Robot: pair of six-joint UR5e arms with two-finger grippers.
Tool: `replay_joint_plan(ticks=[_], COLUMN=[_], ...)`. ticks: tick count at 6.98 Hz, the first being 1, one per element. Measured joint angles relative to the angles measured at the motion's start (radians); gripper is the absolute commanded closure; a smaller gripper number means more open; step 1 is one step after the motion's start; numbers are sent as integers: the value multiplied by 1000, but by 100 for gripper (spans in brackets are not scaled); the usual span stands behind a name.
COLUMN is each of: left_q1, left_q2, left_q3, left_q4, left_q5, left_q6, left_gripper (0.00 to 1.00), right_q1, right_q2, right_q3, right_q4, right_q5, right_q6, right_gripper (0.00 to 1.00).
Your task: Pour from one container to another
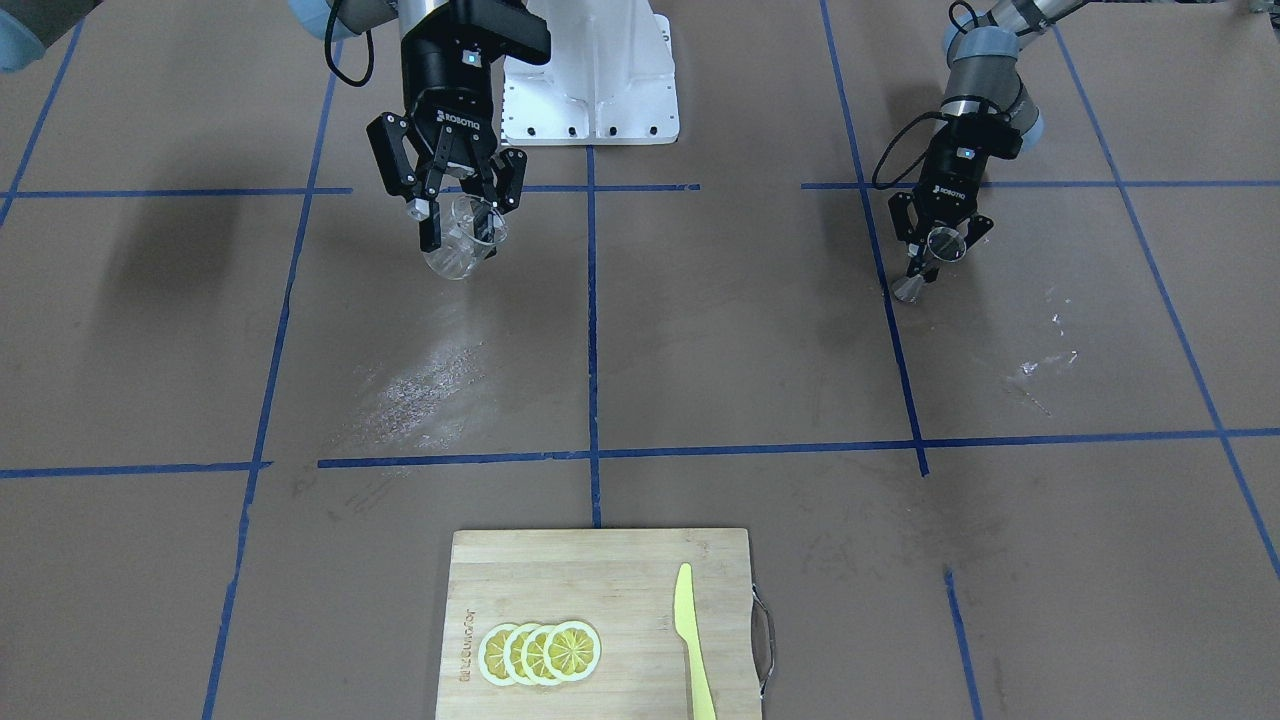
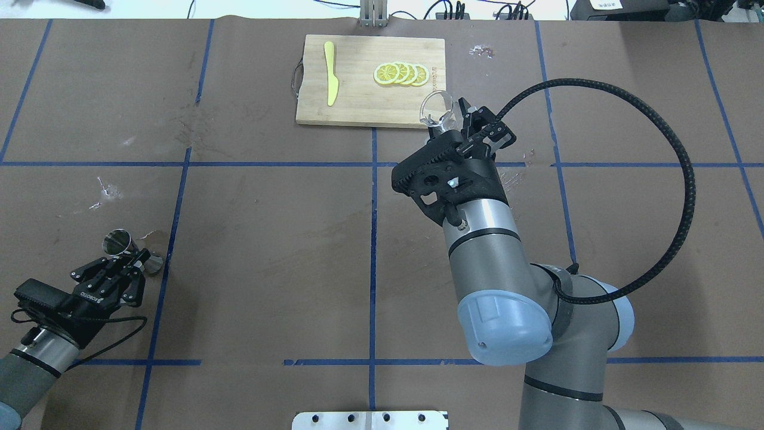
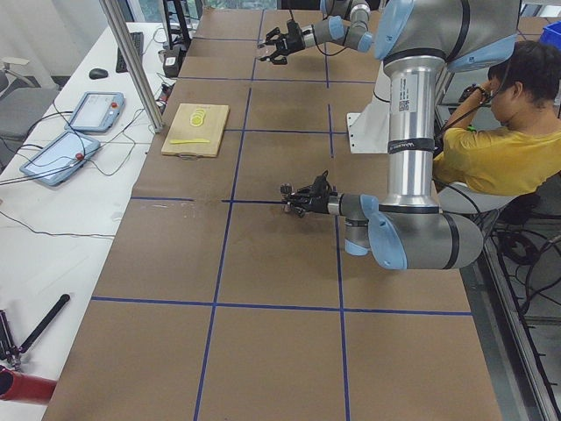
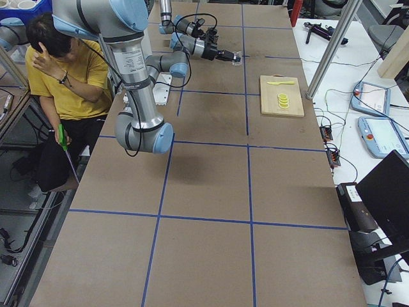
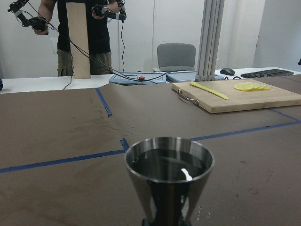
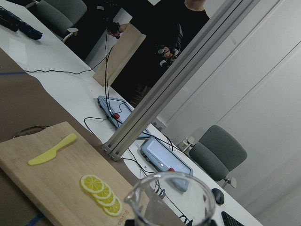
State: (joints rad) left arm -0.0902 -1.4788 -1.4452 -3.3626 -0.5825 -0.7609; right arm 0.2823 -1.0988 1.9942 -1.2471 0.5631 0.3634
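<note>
The right gripper (image 1: 465,223), in the upper left of the front-facing view, is clamped on the small clear rounded glass tumbler (image 1: 462,250), with one finger on either side of its wall. It holds the glass clear above the brown paper-covered table (image 1: 740,330). The room slants across the right wrist view, so the glass appears to be tipped off vertical. Whether any liquid remains in it cannot be told.

The left gripper (image 1: 943,246), in the upper right of the same view, is closed on the narrow waist of the small silver hourglass-shaped steel jigger (image 1: 911,287). In the left wrist view the jigger stands upright, mouth up, with its long axis vertical. Its bowl looks dark with a bright glint, which may be liquid or only a reflection.

The two vessels are well apart. The jigger lies straight across the frame from the tumbler, at about the same height in the picture. In the overhead view the jigger sits at the lower left, and the tumbler is up near the lower right corner of the bamboo cutting board (image 2: 358,101).

Any pour probably depends on closing that sideways gap until the tumbler's lip is over the jigger's small mouth. Each arm already holds its own vessel.
</note>
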Motion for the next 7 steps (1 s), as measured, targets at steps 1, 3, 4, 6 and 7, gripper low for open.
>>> replay_joint_plan(ticks=[1,3,4,6,7], left_q1=[1,2,3,3,3], left_q2=[-7,-17,-17,-17,-17], left_q3=[6,13,13,15,15], left_q4=[0,0,-1,-1,-1], left_q5=[0,0,1,1,2], left_q6=[0,0,0,0,1], left_gripper=[98,97,97,96,94], right_q1=[0,0,0,0,0], right_q2=[-1,-4,-4,-4,-4], right_q3=[0,-1,-1,0,0], right_q4=[0,0,0,0,0], right_q5=[0,-1,-1,-2,-2], right_q6=[0,0,0,0,0], right_gripper=[100,100,100,100,100])
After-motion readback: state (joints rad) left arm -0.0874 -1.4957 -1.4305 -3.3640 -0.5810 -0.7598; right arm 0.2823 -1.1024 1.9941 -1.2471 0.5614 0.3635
